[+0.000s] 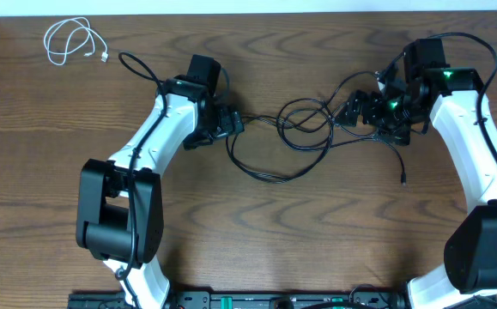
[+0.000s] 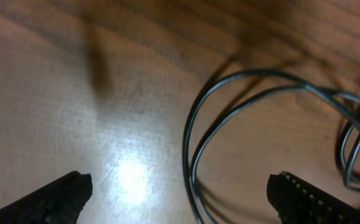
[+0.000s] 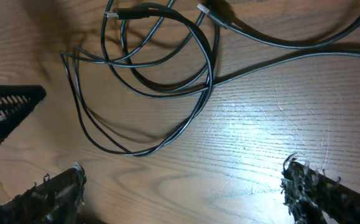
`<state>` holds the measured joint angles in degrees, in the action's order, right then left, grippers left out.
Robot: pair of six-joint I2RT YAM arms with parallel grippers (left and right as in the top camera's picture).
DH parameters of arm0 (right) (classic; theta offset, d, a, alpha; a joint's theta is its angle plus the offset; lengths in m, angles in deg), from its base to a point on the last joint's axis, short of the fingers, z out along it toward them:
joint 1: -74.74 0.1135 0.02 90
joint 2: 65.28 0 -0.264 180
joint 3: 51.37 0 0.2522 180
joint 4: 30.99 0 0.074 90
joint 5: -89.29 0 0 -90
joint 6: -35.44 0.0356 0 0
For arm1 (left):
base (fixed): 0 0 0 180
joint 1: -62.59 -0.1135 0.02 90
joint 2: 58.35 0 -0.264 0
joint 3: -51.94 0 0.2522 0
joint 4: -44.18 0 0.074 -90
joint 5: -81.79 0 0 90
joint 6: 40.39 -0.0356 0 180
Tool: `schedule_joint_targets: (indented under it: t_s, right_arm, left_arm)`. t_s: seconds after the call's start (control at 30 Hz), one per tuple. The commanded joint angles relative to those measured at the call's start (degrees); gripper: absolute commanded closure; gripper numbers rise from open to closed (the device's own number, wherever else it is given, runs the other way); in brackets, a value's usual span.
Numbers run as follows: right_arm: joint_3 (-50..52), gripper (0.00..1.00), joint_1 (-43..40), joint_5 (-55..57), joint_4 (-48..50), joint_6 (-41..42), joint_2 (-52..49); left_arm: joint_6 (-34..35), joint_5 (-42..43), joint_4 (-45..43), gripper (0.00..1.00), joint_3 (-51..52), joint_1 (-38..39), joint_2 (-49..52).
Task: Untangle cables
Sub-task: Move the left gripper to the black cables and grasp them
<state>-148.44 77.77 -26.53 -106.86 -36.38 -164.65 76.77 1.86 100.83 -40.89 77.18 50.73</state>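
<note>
The wooden tabletop (image 1: 317, 223) is carrying the tangled black cables (image 1: 306, 127) at its centre; the left tool (image 2: 180, 186) and right tool (image 3: 183, 174) are hovering alongside, gaping wide, gripping nothing; the white cable (image 1: 69, 39) is lying coiled far left

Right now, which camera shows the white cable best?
Overhead: the white cable lies coiled, whole, at the picture's top left, apart from the black cables. Both wrist views show only black cables.
</note>
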Motion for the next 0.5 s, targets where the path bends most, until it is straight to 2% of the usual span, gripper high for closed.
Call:
schedule_joint_targets:
  t_s: [0.0,0.47]
  right_arm:
    - [-0.57,0.01,0.24,0.24,-0.09,-1.05,1.01]
    - [-0.57,0.01,0.24,0.24,-0.07,-1.05,1.01]
  left_arm:
    - [0.61,-3.37,-1.49,0.04,1.09,-0.09,0.24]
    - [0.55,-6.75,-5.64,0.11,2.47,-0.04,5.42]
